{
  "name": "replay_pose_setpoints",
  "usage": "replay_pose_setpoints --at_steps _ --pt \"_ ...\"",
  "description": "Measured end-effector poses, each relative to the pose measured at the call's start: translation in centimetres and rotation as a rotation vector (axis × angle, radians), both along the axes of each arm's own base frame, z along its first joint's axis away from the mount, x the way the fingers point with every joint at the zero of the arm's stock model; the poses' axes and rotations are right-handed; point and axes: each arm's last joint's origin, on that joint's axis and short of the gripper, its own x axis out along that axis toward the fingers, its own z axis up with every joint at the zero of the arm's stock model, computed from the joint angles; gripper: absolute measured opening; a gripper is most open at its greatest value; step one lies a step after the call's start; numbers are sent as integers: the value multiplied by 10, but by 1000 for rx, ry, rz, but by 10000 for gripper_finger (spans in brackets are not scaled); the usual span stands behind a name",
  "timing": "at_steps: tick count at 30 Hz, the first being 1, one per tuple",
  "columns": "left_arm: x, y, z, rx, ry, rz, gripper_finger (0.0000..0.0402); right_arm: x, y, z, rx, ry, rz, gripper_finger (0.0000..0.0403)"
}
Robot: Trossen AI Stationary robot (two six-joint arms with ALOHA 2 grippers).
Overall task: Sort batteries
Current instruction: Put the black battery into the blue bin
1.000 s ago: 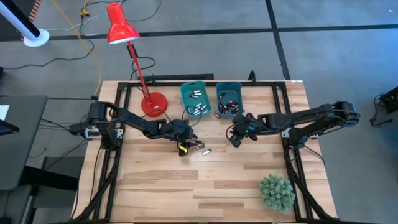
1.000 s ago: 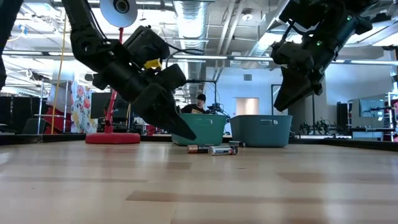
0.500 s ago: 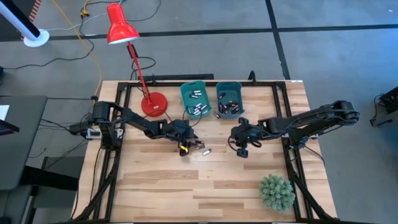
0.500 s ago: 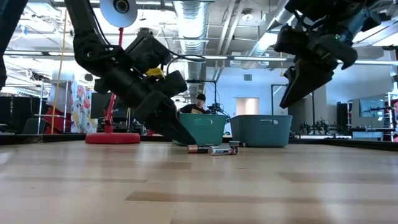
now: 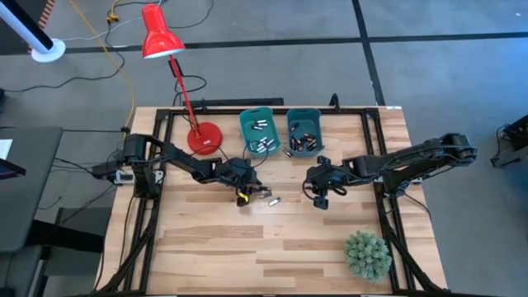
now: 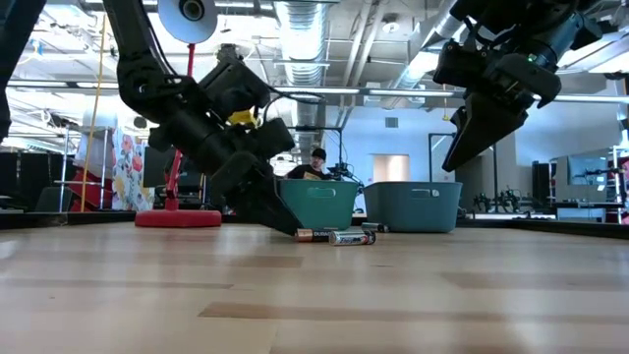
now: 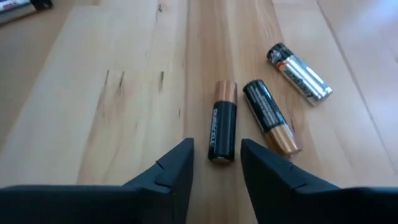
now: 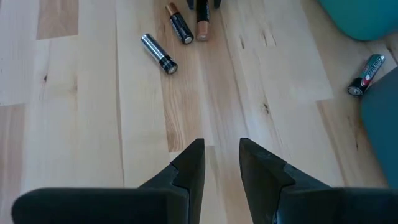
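Wooden table [image 5: 214, 239] seen from above, bordered by a black frame, with a red desk lamp [image 5: 162, 41] at the far left corner and a small green plant [image 5: 366, 254] at the near right corner, both clear of the work zone. Two teal bins [image 5: 258, 132] stand side by side at the far edge, the left one holding mostly silvery batteries and the right one [image 5: 304, 134] mostly dark ones, which suggests sorting by type. The left arm reaches in from the table's left side, and its left gripper [image 7: 216, 162] is lowered almost to the wood, jaws parted a little wider than one cell and holding nothing; they straddle the near end of a black-and-copper battery [image 7: 222, 122], a placement that appears chosen so that closing would pinch it across its width. Just beside it lies a second black-and-copper battery [image 7: 270, 116], angled, and a little farther off a black-and-silver battery [image 7: 300, 72]; in the high view the three loose cells form a small cluster [image 5: 269, 198] in front of the bins. The right gripper [image 5: 321, 199] hangs above the table to the right of that cluster, jaws slightly apart and empty, apparently held back to leave the left arm room. One further dark battery [image 8: 366, 74] lies alone on the wood near the right bin. Judged from this layout, sorting is well advanced, with four cells left on the table.
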Motion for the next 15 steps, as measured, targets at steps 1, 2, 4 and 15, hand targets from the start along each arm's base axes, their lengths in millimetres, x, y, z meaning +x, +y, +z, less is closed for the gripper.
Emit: replay_pose_setpoints --at_steps 1,2,4,15 --pt "1 0 -3 1 3 -1 126 0 0 0 0 0 0 118" --pt "2 0 -5 -1 -4 -1 124 0 0 0 0 0 0 118" --pt "4 0 -11 -29 -12 0 123 0 0 0 1 0 -1 118" --pt "17 5 -18 -30 -45 -23 68 0 0 0 21 -4 -27 118"
